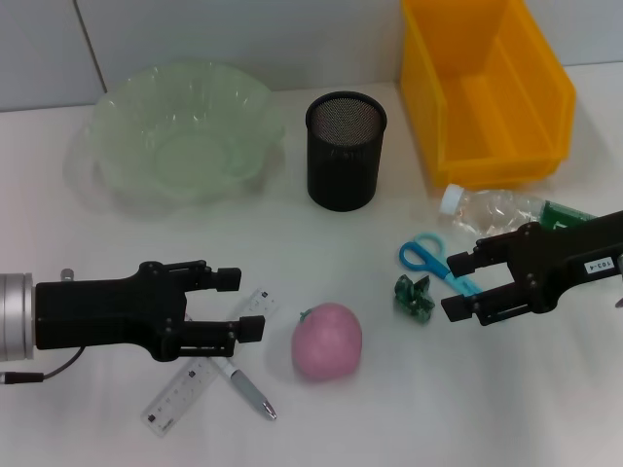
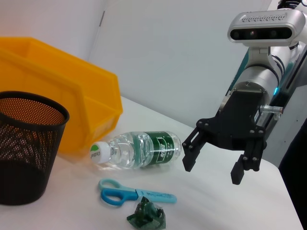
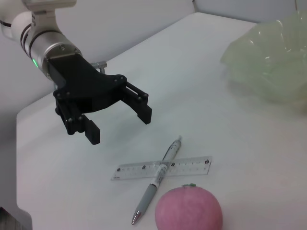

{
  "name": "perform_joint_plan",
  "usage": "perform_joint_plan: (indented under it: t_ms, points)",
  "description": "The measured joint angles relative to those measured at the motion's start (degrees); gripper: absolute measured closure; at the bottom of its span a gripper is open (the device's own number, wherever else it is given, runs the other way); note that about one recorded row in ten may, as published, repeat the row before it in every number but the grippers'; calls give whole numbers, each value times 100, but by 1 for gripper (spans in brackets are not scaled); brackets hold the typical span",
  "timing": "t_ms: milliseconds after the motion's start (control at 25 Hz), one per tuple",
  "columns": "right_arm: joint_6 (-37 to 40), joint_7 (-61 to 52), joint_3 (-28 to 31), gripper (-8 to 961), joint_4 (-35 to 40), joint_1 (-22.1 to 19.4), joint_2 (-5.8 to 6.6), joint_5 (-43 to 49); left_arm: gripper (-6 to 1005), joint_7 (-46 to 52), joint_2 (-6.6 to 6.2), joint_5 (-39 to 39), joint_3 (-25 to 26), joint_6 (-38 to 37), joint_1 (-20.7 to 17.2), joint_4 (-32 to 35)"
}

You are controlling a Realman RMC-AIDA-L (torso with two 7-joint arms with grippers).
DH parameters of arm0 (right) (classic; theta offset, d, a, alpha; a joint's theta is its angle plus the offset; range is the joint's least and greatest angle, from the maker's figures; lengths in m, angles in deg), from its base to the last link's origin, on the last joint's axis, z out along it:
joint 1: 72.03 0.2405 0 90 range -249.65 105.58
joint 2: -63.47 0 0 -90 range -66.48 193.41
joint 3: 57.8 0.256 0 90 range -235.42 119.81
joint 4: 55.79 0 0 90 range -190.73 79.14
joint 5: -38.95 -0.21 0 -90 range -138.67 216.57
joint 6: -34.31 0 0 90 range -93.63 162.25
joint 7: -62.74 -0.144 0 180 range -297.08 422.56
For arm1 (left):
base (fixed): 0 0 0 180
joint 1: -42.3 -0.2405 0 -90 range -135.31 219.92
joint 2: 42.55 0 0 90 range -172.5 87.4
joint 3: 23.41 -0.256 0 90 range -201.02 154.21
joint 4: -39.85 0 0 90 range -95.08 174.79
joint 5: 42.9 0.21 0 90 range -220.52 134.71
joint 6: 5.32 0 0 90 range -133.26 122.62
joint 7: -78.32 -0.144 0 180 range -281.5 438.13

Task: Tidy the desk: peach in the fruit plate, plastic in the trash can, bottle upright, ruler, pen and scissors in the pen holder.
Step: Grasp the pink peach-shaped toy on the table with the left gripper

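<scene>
Your left gripper (image 1: 238, 304) hangs with its matte black fingers spread wide and nothing between them, just above the clear plastic ruler (image 1: 206, 364), which lies flat with a slim silver-grey pen (image 1: 250, 391) crossed over it. Just past that gripper's fingertips sits the peach (image 1: 327, 341), round, pink and dull-skinned, with a small green stem end. Farther out from the left gripper you have the fruit plate (image 1: 180, 131), a translucent pale-green bowl with a wavy, ruffled rim, and beside it the pen holder (image 1: 346, 151), an upright black wire-mesh cylinder. Your right gripper (image 1: 459, 286) is likewise wide open and holds nothing; its blocky black fingers hover right over the blue-handled scissors (image 1: 435, 261). Just off its fingertips lies the crumpled dark-green plastic (image 1: 414, 295), a small creased wad. Alongside the right gripper the bottle (image 1: 501, 208) lies on its side, clear ribbed plastic with a white cap and green label. Beyond it stands the trash can (image 1: 487, 88), a rigid glossy yellow open-topped bin.
</scene>
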Motion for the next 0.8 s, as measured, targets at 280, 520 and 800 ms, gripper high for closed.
perform_joint_plan:
  t_ms: [280, 520, 800]
  points:
    - [-28, 1, -11, 208, -1, 4, -2, 0, 187, 7, 0, 0, -1, -2, 9, 1]
    - [-35, 11, 29, 207, 0, -1, -22, -39, 187, -1, -7, 0, 0, -29, 9, 12]
    - [-27, 25, 33, 207, 1, -59, -68, -107, 187, -4, 5, 11, -286, 78, 217, 116]
